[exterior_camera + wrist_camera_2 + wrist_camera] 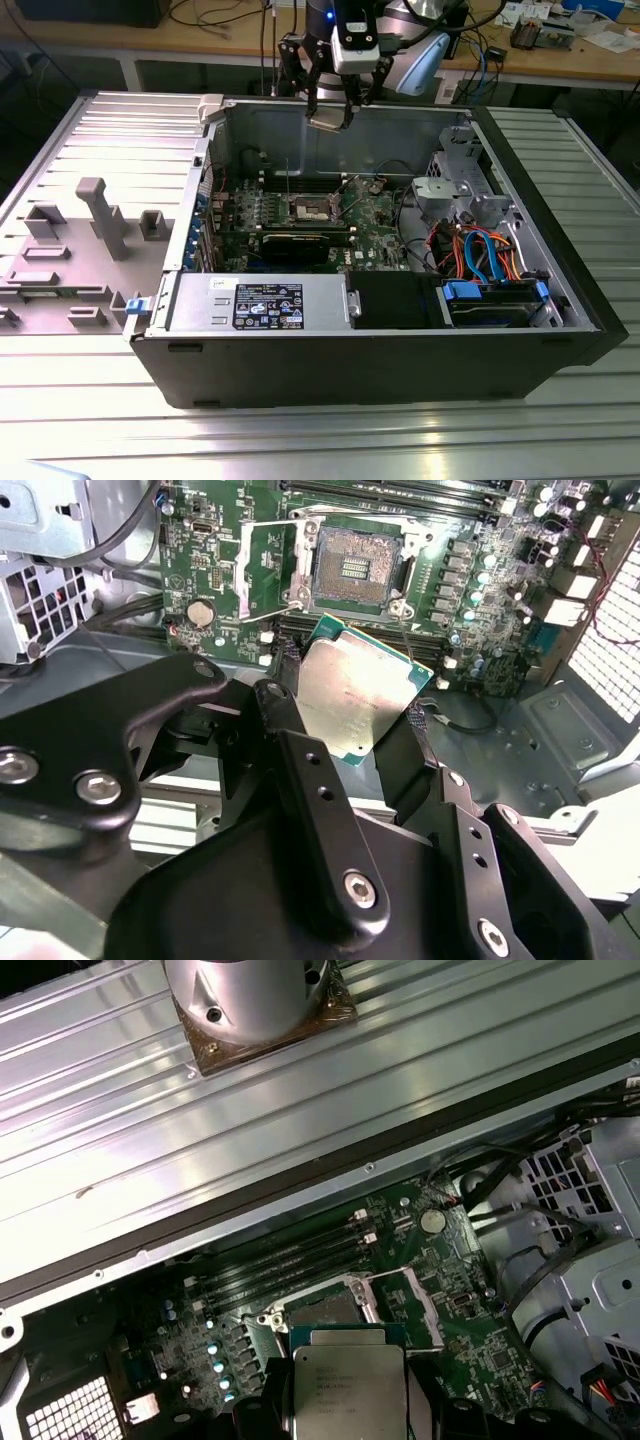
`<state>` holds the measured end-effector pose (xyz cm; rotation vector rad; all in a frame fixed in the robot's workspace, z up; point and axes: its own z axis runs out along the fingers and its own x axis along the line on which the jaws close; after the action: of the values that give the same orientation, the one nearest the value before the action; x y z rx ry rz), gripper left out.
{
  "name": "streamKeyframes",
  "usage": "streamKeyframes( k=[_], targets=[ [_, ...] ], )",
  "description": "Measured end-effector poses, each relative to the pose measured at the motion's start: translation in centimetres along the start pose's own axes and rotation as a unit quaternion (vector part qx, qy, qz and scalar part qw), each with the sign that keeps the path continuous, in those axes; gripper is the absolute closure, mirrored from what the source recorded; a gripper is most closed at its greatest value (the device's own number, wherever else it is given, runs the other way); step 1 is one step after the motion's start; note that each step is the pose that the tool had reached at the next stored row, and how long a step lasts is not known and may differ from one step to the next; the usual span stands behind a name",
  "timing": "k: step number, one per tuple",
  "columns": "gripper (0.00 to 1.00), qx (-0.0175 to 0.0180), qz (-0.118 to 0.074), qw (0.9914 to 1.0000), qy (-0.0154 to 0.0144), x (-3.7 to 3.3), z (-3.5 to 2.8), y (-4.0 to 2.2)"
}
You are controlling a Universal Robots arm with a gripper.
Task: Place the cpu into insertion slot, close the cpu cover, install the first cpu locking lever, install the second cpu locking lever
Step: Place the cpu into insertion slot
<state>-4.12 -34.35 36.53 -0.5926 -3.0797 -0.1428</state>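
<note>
Right now the black two-fingered gripper hangs above the far wall of the open black desktop computer case. Its claw is pinching the cpu, a small flat square chip with a silvery metal top and a thin green rim. In the second wrist view the black fingers bear on two opposite edges of the chip, leaving its top face uncovered. The chip is in the air, well apart from the insertion slot, a small square socket with a dark gold-tinted pin field and metal border. That socket sits in the green circuit board on the case floor. The pin field is bare. The cpu cover, a silvery-bronze hinged metal frame with a square window, is swung open just beside the slot. I judge the chip to be light and quite stiff, so it needs little squeeze. Its smooth metal face and thin rim could slip or twist in a loose pinch. The edges look like the right place to hold it, since the underside contacts and the socket pins are probably delicate and easily damaged by a skewed or dropped landing.
</note>
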Motion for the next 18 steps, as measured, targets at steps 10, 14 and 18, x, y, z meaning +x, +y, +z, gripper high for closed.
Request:
streamKeyframes(
  k=[10,14,18],
  targets=[
    [0.45,0.0,0.003,0.99999,-0.0003,0.08,0.0,-0.03],
    [0.45,-0.0004,0.027,0.99964,-0.0024,0.09,0.01,-0.04],
    [0.45,-0.0008,0.042,0.9991,-0.0038,0.1,0.03,-0.04]
  ],
)
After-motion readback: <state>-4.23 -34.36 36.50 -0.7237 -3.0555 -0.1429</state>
